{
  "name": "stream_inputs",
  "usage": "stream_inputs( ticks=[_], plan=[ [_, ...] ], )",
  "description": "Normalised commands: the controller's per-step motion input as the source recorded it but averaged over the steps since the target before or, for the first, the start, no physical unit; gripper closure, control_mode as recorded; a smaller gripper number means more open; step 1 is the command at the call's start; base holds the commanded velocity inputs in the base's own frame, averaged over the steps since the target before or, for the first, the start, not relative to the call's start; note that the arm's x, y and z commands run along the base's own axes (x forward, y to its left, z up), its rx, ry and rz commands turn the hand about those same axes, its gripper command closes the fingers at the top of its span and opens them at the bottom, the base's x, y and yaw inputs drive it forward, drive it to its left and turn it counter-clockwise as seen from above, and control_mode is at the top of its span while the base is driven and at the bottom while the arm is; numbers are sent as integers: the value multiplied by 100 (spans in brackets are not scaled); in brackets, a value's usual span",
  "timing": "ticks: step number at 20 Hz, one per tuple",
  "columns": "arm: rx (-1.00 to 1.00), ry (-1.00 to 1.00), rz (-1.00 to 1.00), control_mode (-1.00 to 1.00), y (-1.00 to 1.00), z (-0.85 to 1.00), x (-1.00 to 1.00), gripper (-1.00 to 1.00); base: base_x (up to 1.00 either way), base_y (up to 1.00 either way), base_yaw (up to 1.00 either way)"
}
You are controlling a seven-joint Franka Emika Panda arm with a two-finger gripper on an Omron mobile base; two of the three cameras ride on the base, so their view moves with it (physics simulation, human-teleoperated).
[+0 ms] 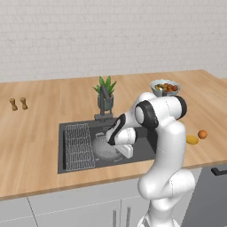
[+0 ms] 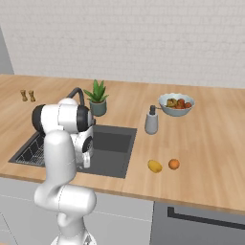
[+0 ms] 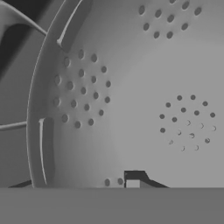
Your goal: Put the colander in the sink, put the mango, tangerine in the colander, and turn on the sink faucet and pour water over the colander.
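Note:
The grey colander (image 1: 101, 146) rests in the dark sink (image 1: 88, 128), beside the wire rack (image 1: 80, 146). My gripper (image 1: 125, 152) reaches down to the colander's right rim and is shut on it. In the hand view the colander's holed inner wall (image 3: 131, 87) is very close, with one dark fingertip (image 3: 133, 178) inside it. The yellow mango (image 1: 192, 139) and the orange tangerine (image 1: 202, 134) lie side by side on the counter right of the sink. They also appear as mango (image 2: 154, 166) and tangerine (image 2: 174, 164). The faucet (image 1: 105, 95) stands behind the sink; no water runs.
A potted plant (image 1: 105, 88) stands behind the faucet. A pale bowl of mixed fruit (image 1: 165, 88) sits at the back right, with a soap dispenser (image 2: 152, 121) near the sink's right edge. Two small shakers (image 1: 18, 104) stand far left.

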Motion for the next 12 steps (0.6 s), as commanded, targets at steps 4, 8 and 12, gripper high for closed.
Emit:
stream_inputs(
  ticks=[4,8,12],
  plan=[
    [0,0,-1,-100,-5,0,0,100,0,0,0],
    [0,0,0,-100,-13,0,0,100,0,0,0],
    [0,0,0,-100,-2,0,0,100,0,0,0]
  ],
)
